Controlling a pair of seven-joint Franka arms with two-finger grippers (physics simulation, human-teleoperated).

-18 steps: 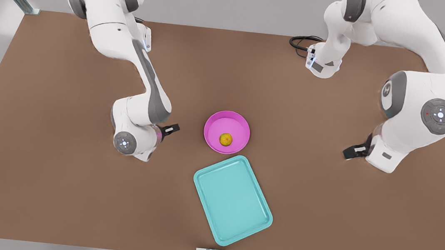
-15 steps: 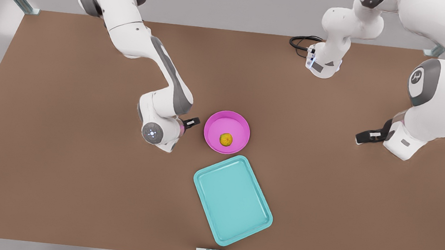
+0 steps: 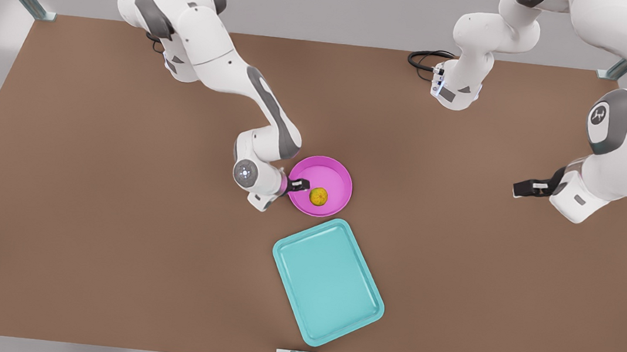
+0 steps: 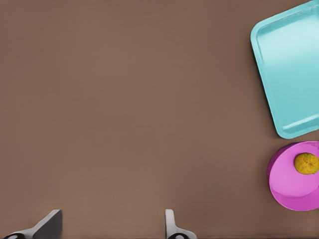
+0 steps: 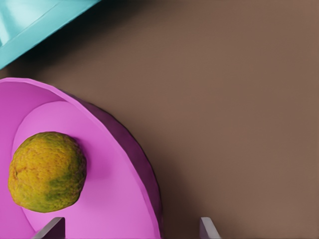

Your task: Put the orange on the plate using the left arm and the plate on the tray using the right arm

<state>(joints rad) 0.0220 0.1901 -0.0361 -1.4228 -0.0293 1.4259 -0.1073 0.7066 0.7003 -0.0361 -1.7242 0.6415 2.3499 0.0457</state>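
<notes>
Plate (image 3: 330,173) on table just beside tray (image 3: 327,281), orange (image 3: 318,196) inside. Right gripper (image 3: 299,184) at near rim, fingers spread astride wall: seat deep, pinch, lift level so fruit stays. Left gripper (image 3: 526,188) spread, waits well apart.

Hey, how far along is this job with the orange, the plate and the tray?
Done: the orange lies in the plate. In hand: the right end effector, open, straddles the plate's rim. Left: the plate is beside the tray, not on it. The left end effector waits open at the front view's right.
</notes>
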